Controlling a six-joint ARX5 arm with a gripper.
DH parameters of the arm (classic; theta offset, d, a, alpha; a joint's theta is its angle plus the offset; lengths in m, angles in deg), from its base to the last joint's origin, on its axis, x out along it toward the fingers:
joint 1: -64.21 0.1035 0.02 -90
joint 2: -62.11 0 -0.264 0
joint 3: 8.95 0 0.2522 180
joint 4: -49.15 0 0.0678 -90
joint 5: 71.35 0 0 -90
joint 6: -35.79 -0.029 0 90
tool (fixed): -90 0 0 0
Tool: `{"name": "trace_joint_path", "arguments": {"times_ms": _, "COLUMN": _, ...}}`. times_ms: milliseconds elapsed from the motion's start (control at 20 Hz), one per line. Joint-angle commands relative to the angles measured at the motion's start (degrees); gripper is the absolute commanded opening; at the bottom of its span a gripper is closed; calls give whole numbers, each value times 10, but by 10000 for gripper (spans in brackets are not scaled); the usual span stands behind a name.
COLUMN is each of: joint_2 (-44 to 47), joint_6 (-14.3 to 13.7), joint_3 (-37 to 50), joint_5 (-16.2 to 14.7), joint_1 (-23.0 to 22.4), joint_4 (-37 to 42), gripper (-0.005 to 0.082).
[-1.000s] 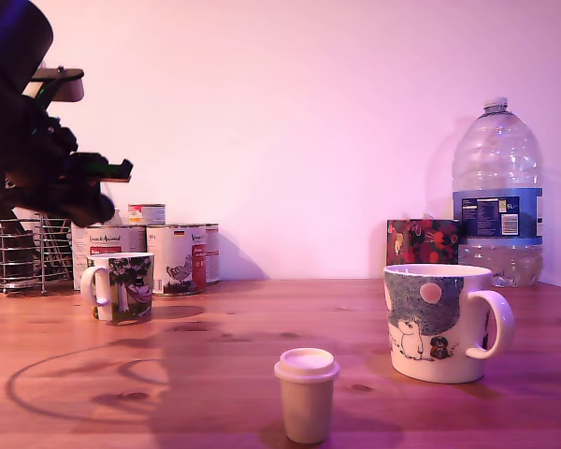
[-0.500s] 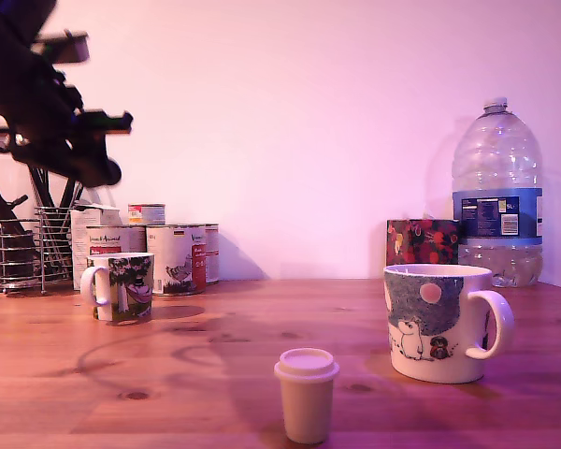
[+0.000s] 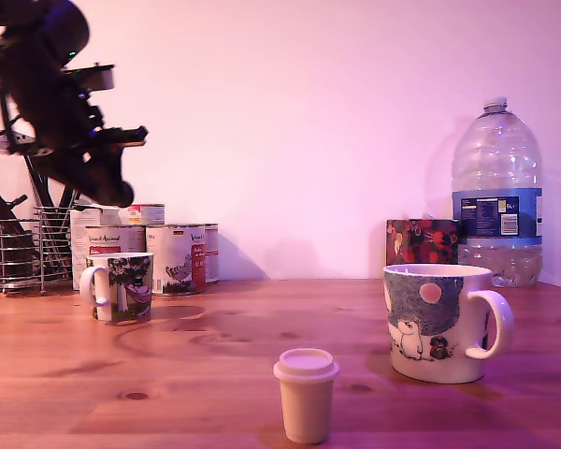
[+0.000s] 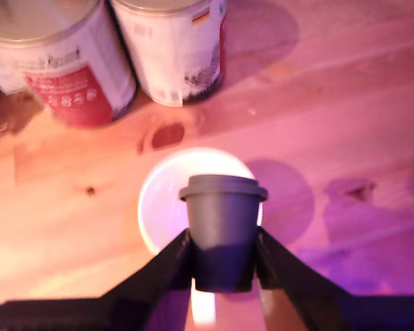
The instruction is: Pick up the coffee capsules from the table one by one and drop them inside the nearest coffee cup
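Capsule one, the dark capsule [image 4: 223,231], sits clamped between my jaws directly above the coffee cup [image 4: 155,207], not yet dropped. Afterwards the cream capsule [image 3: 306,393] remains standing on the table [image 3: 196,374].

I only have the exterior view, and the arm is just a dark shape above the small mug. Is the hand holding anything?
Observer: Yes. In the wrist view the hand is shut on the dark capsule, fingers pinching its tapered body.
Operator: Is it over the mug?
Observer: The small mug shows its white inside directly behind the capsule, so it looks lined up.
Operator: Anything inside the mug already?
Observer: Nothing that I can see, though the capsule hides part of it.
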Motion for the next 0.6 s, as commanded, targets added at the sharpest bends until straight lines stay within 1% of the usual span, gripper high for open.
{"name": "trace_joint_path", "arguments": {"times_ms": 0, "joint_2": 37, "joint_6": -10, "joint_3": -17, "joint_5": -4, "joint_1": 3, "joint_4": -23, "gripper": 91}}
{"name": "trace_joint_path", "arguments": {"times_ms": 200, "joint_2": 85, "joint_6": -20, "joint_3": -74, "joint_5": -6, "joint_1": 9, "joint_4": -67, "gripper": 91}}
{"name": "trace_joint_path", "arguments": {"times_ms": 300, "joint_2": 102, "joint_6": -20, "joint_3": -93, "joint_5": -6, "joint_1": 16, "joint_4": -84, "gripper": 91}}
{"name": "trace_joint_path", "arguments": {"times_ms": 550, "joint_2": 115, "joint_6": -24, "joint_3": -101, "joint_5": -6, "joint_1": 22, "joint_4": -95, "gripper": 91}}
